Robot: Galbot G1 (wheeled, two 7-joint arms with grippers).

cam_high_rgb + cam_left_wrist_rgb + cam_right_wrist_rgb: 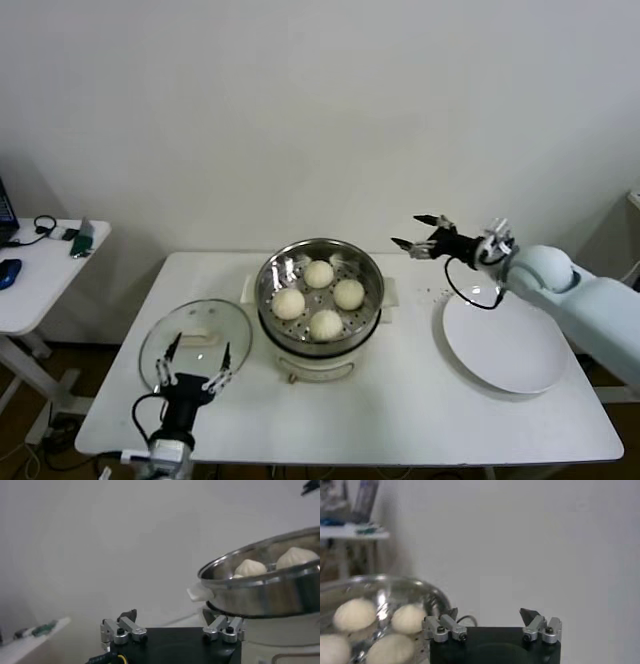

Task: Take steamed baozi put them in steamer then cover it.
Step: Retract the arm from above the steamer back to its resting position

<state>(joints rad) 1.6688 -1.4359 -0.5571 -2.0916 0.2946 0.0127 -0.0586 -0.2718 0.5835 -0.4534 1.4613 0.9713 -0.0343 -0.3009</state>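
Observation:
The steel steamer (264, 300) stands mid-table on its cream base, uncovered, with several baozi (318, 273) on its perforated tray. The glass cover (185, 325) lies flat on the table to the steamer's left. My left gripper (200, 347) hovers over the cover's near edge, open and empty. My right gripper (407, 231) hangs open and empty in the air just right of the steamer. In the left wrist view, the left gripper (170, 617) faces the bare room wall, with the steamer off to the right and baozi (250, 567) above the rim. The right gripper (490, 614) sees baozi (355, 614) inside the steamer rim (432, 592).
A flat white plate (505, 345) lies on the right side of the table, under the right arm. A small side table (50, 270) with loose items stands off to the left. A white wall runs close behind the table.

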